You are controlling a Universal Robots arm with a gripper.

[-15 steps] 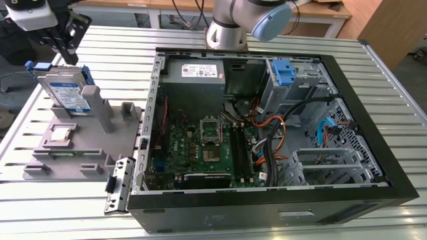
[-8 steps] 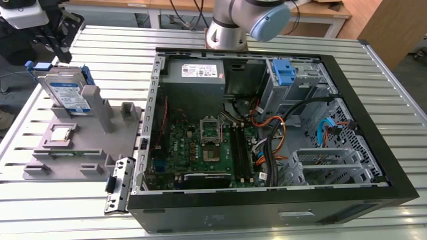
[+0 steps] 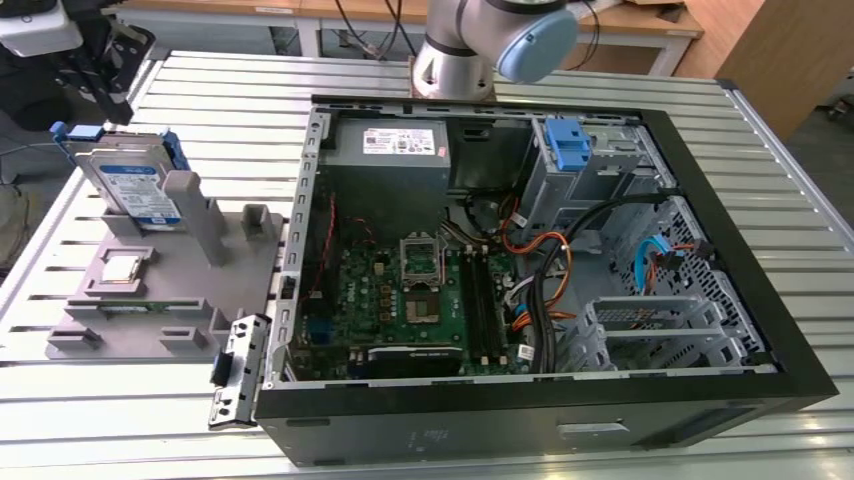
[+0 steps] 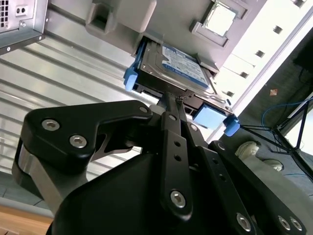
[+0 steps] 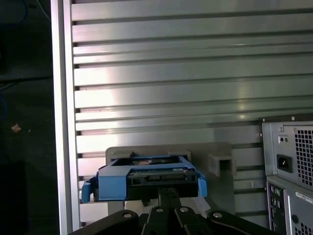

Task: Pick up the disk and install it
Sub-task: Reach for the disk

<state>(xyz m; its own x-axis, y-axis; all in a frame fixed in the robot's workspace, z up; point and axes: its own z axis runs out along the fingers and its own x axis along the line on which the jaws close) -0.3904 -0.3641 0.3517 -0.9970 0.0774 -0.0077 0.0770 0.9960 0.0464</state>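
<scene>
- The end effector has its two thin fingers pressed together, with no gap showing at the tips in both wrist views.
- The tips sit at the near edge of the disk. I cannot tell whether they touch it or stop just short.
- The disk stands on edge in a slot of a grey holder, label face showing, with its blue carrier tabs sticking out past both ends.
- In the first wrist view the disk's connector edge faces the camera, framed by the blue carrier.
- A small square silver chip lies flat in a recess of the holder, near the foot of the disk.
- The holder rests on the slatted metal tabletop, near the tabletop's edge on the exterior view's left. Bare slats lie open beyond it in the first wrist view.
- An open computer case lies just beside the holder on the exterior view's right. Its raised wall is the nearest edge on that side.
- Inside the case, a tall blue bracket stands in the drive cage at the far corner. Cables cross the space below it.
- The room above the case interior is open.
</scene>
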